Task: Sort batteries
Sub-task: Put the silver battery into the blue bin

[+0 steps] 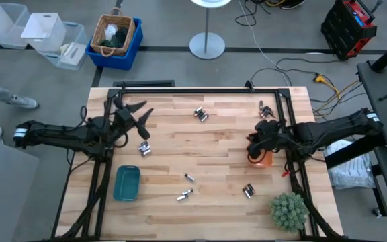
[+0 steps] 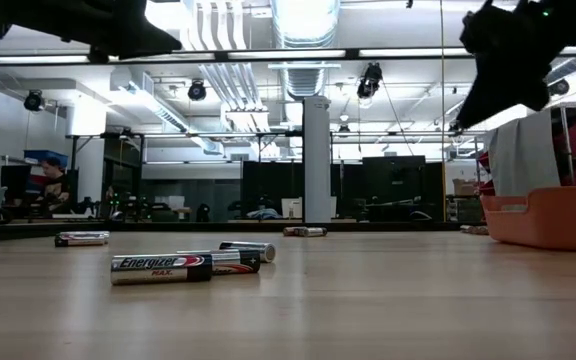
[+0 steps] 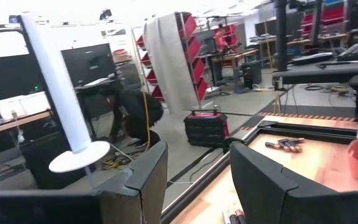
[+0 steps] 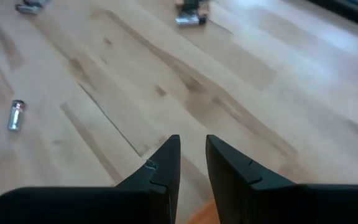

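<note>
Small silvery batteries (image 1: 185,195) with dark ends lie scattered on the wooden tabletop (image 1: 200,215), singly and in little clusters; the low view shows black-and-silver labels on the nearest. The right end effector (image 1: 252,145) hangs over the orange tray (image 1: 265,159), fingers nearly together, holding nothing. The left end effector (image 1: 137,115) hovers at the far left, fingers spread wide, empty.
</note>
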Tool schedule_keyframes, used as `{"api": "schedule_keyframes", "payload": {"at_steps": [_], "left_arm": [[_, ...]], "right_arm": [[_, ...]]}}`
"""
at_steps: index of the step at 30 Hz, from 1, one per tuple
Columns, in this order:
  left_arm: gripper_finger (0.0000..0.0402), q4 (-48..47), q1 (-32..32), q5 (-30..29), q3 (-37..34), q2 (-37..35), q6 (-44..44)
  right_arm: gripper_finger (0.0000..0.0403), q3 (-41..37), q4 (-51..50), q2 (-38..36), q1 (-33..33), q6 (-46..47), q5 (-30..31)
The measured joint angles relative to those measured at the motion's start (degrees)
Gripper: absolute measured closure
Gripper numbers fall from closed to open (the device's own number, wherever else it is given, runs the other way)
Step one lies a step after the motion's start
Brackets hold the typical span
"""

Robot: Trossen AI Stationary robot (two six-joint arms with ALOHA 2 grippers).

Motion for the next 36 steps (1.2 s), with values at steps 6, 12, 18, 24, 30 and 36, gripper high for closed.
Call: {"api": "schedule_keyframes", "payload": {"at_steps": [6, 12, 18, 24, 30, 36], "left_arm": [[0.0247, 0.0, 0.0, 0.02, 0.0, 1.26, -0.64], [0.0247, 0.0, 0.0, 0.02, 0.0, 2.37, -1.21], [0.0247, 0.0, 0.0, 0.02, 0.0, 3.02, -1.52], [0.0247, 0.0, 0.0, 0.02, 0.0, 3.06, -1.51], [0.0247, -0.4, 0.0, 0.4, 0.0, 3.69, -6.1], [0.0247, -0.63, -0.04, 2.51, 0.0, 5.68, -10.24]], "right_arm": [[0.0335, 2.79, 1.67, 5.25, -1.43, -5.14, 0.03], [0.0335, 5.18, 1.75, 10.46, -2.2, -7.53, -0.01], [0.0335, 7.05, 1.75, 14.91, -2.18, -9.34, -0.03], [0.0335, 8.66, 1.68, 18.45, -2.18, -9.78, -1.25], [0.0335, 10.49, 1.53, 20.75, -2.18, -14.07, -2.7], [0.0335, 11.1, 2.98, 21.35, -2.32, -20.53, -2.04]]}}
